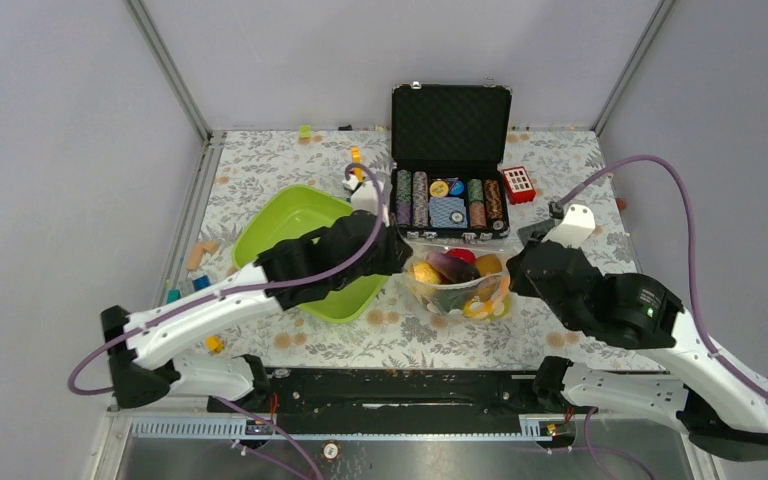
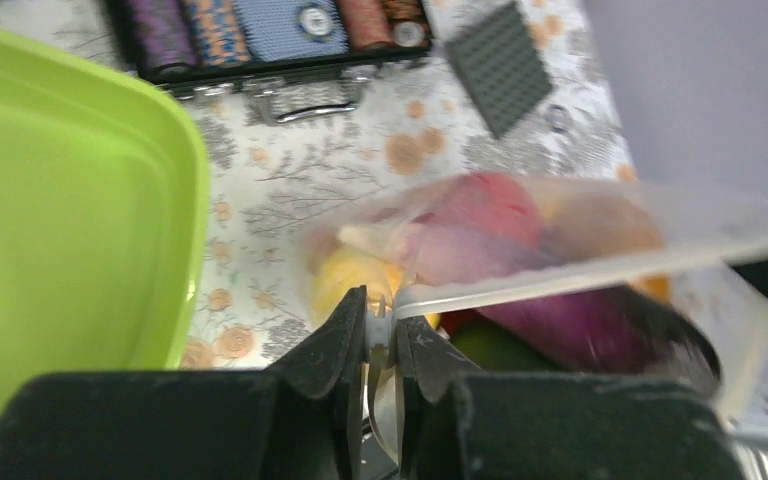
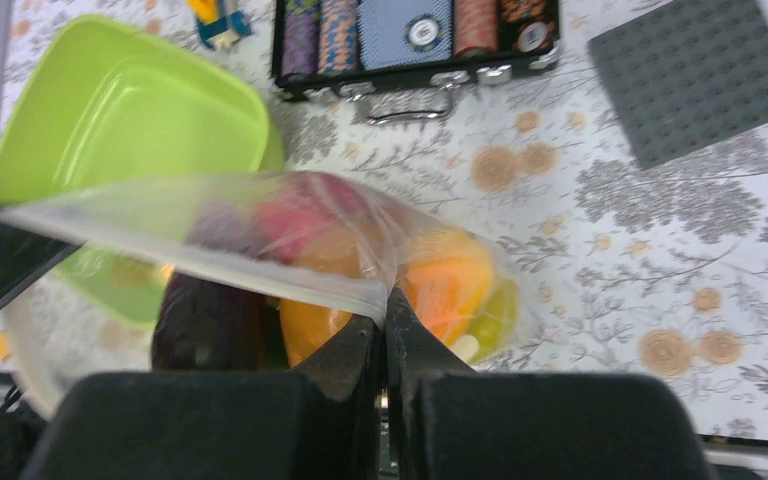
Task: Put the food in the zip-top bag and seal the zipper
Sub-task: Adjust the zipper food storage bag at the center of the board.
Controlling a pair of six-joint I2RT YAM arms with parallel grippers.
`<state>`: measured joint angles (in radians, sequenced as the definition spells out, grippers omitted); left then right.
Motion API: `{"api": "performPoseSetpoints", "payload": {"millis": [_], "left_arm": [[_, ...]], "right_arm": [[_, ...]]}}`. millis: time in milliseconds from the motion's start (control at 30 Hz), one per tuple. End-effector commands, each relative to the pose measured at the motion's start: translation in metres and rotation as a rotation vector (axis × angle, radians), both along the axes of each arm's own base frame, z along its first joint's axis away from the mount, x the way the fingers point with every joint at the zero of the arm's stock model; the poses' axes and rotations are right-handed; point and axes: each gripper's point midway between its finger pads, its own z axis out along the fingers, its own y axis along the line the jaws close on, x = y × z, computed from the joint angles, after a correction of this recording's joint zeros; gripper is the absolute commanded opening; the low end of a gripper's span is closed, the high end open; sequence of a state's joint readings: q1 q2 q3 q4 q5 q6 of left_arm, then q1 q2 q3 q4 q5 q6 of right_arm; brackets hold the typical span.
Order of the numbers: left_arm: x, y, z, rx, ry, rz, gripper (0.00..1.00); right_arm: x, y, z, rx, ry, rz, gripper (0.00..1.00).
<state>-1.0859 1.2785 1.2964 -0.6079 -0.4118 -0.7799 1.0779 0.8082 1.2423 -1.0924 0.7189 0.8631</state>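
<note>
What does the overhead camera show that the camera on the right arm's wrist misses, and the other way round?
Only overhead: the black case's raised lid and a small red box beside it. Only the right wrist view: the right pincer shut on the bag's rim, seen close up, and a grey studded plate. Both: the left pincer at the far end of the clear bag, the lime-green tray, the chips lined up in the case, and the toy food inside the bag.
</note>
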Motion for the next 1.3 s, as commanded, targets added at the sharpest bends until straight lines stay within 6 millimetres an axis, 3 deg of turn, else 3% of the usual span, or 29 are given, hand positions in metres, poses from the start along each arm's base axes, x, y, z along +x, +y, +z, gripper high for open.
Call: {"api": "performPoseSetpoints", "payload": {"millis": [0, 167, 233, 400, 500, 533, 633, 733, 767, 933, 1133, 1167, 1267], "left_arm": [[-0.023, 0.04, -0.011, 0.079, 0.004, -0.109, 0.0], [-0.087, 0.025, -0.018, -0.043, 0.12, -0.418, 0.0], [-0.101, 0.024, -0.019, -0.079, 0.155, -0.461, 0.0], [-0.105, 0.031, -0.026, -0.113, 0.191, -0.409, 0.0], [-0.097, 0.032, -0.035, -0.096, 0.185, -0.366, 0.09], [-0.094, 0.032, -0.037, -0.092, 0.177, -0.355, 0.15], [-0.082, 0.029, -0.034, -0.086, 0.123, -0.332, 0.51], [-0.075, 0.027, -0.019, -0.092, 0.042, -0.346, 0.9], [-0.073, 0.026, -0.013, -0.098, 0.011, -0.359, 0.98], [-0.066, 0.029, 0.001, -0.071, -0.173, -0.427, 0.99], [-0.084, 0.024, -0.039, 0.008, -0.393, -0.705, 0.99], [-0.081, 0.023, -0.042, 0.014, -0.43, -0.714, 0.99], [-0.062, 0.012, -0.027, -0.071, -0.59, -0.658, 0.99]], "right_arm": [[0.01, -0.058, 0.006, -0.259, -0.017, -0.086, 0.0], [0.024, -0.054, 0.02, -0.277, -0.049, -0.069, 0.0], [0.028, -0.05, 0.018, -0.281, -0.044, -0.05, 0.0], [0.043, -0.031, -0.011, -0.277, 0.006, 0.017, 0.0], [0.055, -0.018, -0.033, -0.249, 0.039, 0.055, 0.0], [0.06, -0.014, -0.04, -0.243, 0.055, 0.066, 0.0], [0.071, -0.005, -0.057, -0.239, 0.091, 0.104, 0.0], [0.077, 0.001, -0.066, -0.237, 0.107, 0.132, 0.0], [0.079, 0.002, -0.067, -0.238, 0.111, 0.141, 0.0], [0.087, 0.0, -0.072, -0.242, 0.123, 0.144, 0.0], [0.092, -0.002, -0.074, -0.201, 0.153, 0.144, 0.0], [0.092, -0.001, -0.075, -0.191, 0.16, 0.153, 0.0], [0.09, 0.006, -0.079, -0.161, 0.185, 0.191, 0.0]]}}
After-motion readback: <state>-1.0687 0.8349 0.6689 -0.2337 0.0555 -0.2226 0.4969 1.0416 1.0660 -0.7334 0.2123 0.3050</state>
